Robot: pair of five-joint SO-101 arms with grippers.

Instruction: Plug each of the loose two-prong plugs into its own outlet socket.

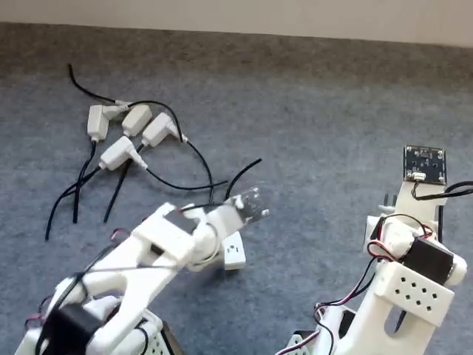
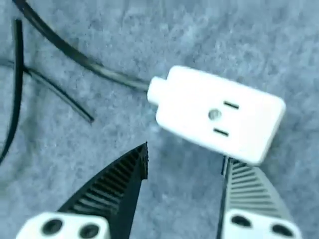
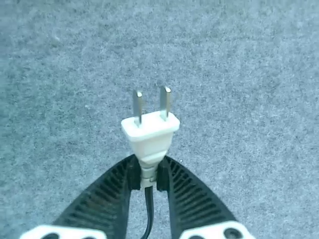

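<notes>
A white outlet socket (image 2: 219,117) on a black cord lies flat on the grey carpet, slots facing up. My left gripper (image 2: 184,154) hangs open just above it, one fingertip (image 2: 135,164) beside its long edge. In the high view the same socket (image 1: 233,254) peeks out under the left arm (image 1: 177,240). My right gripper (image 3: 148,169) is shut on the neck of a white two-prong plug (image 3: 149,130), prongs pointing away from the fingers, above bare carpet. The right arm (image 1: 410,274) stands at the near right in the high view.
Several more white plugs and sockets (image 1: 126,133) with black cords (image 1: 81,192) lie bunched at the far left of the carpet. A loose cord end (image 1: 244,174) runs near the middle. A pale strip borders the carpet's far edge (image 1: 295,18).
</notes>
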